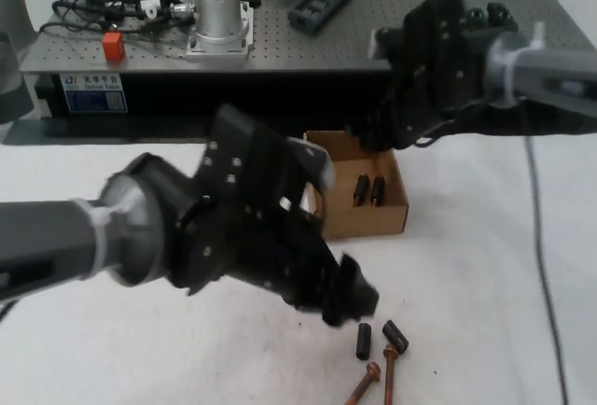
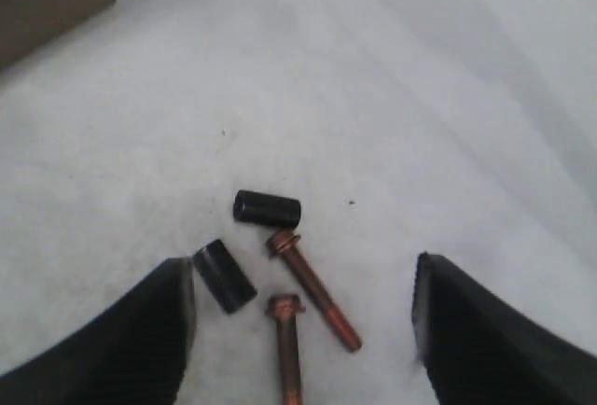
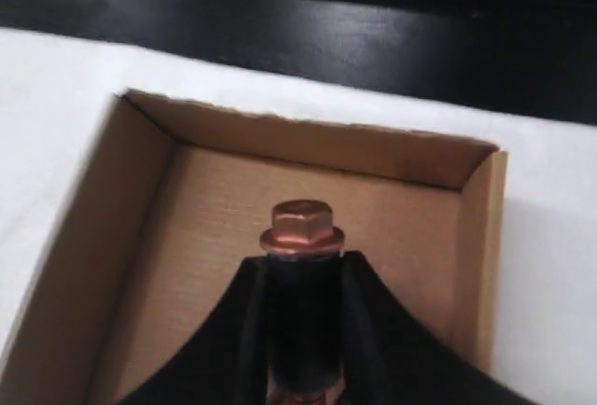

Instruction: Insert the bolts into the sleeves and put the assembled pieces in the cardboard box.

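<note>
A white cloth (image 1: 485, 312) covers the bench. Behind it, at 12 o'clock, runs a perforated metal table (image 1: 392, 13) with a metal post (image 1: 217, 4), an orange block (image 1: 113, 46) and a black ribbed block (image 1: 320, 2).

The cardboard box (image 1: 364, 218) sits open near the middle of the cloth. Two dark pieces (image 1: 369, 189), presumably finished ones, lie side by side toward its 3 o'clock wall. The right gripper (image 3: 303, 284) hangs over the box, closed on an assembled piece (image 3: 300, 321), with the black sleeve pinched between the fingers. The copper bolt head (image 3: 301, 226) pokes out past the tips.

Toward 6 o'clock from the box lie the loose parts: one sleeve (image 2: 267, 209), a second sleeve (image 2: 225, 276), a bolt (image 2: 315, 289) and another bolt (image 2: 287, 349). The left gripper (image 2: 300, 274) hovers above them, spread wide and holding nothing.

These parts look small, rigid and light. The sleeves are smooth cylinders that will likely roll or slip from a loose pinch, so they are best taken across the middle of the barrel. A bolt is best held on the shank near the head, leaving the far end free to enter the bore.

Crowding is the main obstacle. The first bolt's head lies just against one sleeve, and the other sleeve lies close to a left finger, so closing on one part may knock its neighbour. In the box, the free floor lies toward 9 o'clock.
</note>
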You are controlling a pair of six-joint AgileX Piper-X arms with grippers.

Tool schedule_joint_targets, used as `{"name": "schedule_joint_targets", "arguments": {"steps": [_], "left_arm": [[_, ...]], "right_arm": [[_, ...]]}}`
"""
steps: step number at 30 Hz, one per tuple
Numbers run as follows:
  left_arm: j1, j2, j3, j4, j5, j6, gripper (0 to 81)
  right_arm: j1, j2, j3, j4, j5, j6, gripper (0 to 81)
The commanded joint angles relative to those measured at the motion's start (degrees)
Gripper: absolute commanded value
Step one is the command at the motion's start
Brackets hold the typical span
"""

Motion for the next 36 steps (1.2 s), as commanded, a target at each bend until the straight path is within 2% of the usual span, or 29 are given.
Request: {"name": "schedule_joint_targets", "arguments": {"steps": [1,4,5,6,10,11,14,17,24,27,34,36], "left_arm": [[-0.90,0.80,-1.39,2.69,-1.73,2.57,48.3],[-2.67,4.70,-5.15,8.74,-5.91,4.97,48.3],[-3.08,5.81,-6.38,10.01,-7.18,5.39,48.3],[-3.49,7.17,-7.52,11.33,-7.60,5.96,48.3],[-4.90,11.92,-10.96,13.98,-8.30,5.99,47.2],[-5.17,12.96,-11.64,14.29,-8.60,5.99,45.7],[-5.96,15.41,-13.30,15.25,-8.75,7.68,40.0],[-6.72,17.31,-15.44,18.07,-11.15,9.04,39.0],[-8.94,20.37,-18.37,20.52,-13.56,9.64,37.2],[-9.86,21.16,-19.43,23.95,-16.55,10.30,26.8],[-10.08,21.22,-19.49,25.12,-16.69,10.30,1.0],[-10.08,21.07,-20.07,26.39,-17.39,10.09,0.6]], "right_arm": [[0.39,1.68,-6.10,5.62,1.34,-0.73,4.6],[0.59,3.44,-7.78,8.35,1.60,-0.73,0.6],[0.59,3.43,-7.78,8.34,1.60,-0.73,3.5],[0.59,3.43,-7.78,8.34,1.38,-0.73,8.1],[0.59,1.65,-7.78,8.34,-0.28,-0.50,35.6],[0.59,0.84,-7.78,8.60,-0.08,-0.50,39.1],[0.30,-2.01,-7.66,9.25,-0.09,-0.50,35.1],[0.04,-5.79,-7.43,9.69,-0.09,-0.50,29.2],[0.00,-13.53,-7.43,12.28,-0.09,-0.50,28.2],[-0.34,-16.97,-7.43,13.82,-0.09,-0.91,28.2],[-0.48,-23.19,-7.43,19.46,0.10,-2.89,28.2],[-0.48,-24.39,-7.30,23.33,0.46,-4.66,28.2]]}}
